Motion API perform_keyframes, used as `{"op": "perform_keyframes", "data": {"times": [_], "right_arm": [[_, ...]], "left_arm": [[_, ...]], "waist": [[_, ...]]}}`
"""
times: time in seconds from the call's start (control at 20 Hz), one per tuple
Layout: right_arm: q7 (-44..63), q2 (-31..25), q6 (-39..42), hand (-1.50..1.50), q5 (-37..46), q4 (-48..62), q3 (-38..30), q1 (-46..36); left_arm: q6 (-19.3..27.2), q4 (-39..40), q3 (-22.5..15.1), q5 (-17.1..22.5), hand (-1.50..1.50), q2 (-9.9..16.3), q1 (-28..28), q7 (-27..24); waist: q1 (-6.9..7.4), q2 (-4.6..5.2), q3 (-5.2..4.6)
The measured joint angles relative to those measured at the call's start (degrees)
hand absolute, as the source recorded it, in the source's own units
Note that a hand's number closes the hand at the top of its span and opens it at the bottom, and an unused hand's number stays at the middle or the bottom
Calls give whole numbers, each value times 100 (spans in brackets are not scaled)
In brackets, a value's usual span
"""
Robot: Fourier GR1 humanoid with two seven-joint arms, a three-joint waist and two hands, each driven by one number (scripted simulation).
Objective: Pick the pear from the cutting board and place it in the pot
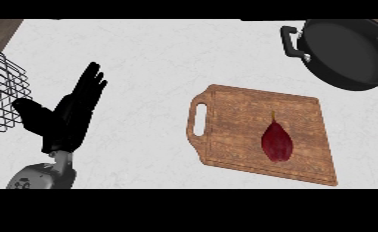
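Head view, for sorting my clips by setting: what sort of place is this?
Most likely a kitchen counter. A wooden cutting board with a dark red pear lies on a pale marbled countertop, and a black pot sits at the far right corner.

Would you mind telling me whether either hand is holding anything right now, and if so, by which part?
Nothing is held. The left hand rests open at the left of the view, and the pear lies untouched on the cutting board. The right hand is out of view.
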Motion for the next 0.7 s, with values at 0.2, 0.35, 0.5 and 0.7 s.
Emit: {"op": "perform_keyframes", "data": {"times": [0.2, 0.35, 0.5, 0.7], "right_arm": [[792, -253, 277, -150, -60, -248, 55, -93], [1471, -306, 426, -150, -168, -436, 178, -263], [1975, -154, 509, -150, -145, -493, 269, -444], [2377, 101, 677, -150, 115, -346, 555, -741]], "left_arm": [[-40, -32, -2, -39, 0, -61, 43, -2], [2, -86, 5, -111, 0, -98, -65, 165], [-92, -89, 60, -137, 0, -137, -12, 125], [-154, -106, 88, -195, 0, -207, -7, 175]], "waist": [[47, 5, 0], [65, 9, 4], [78, 11, 4], [100, 15, 6]]}}
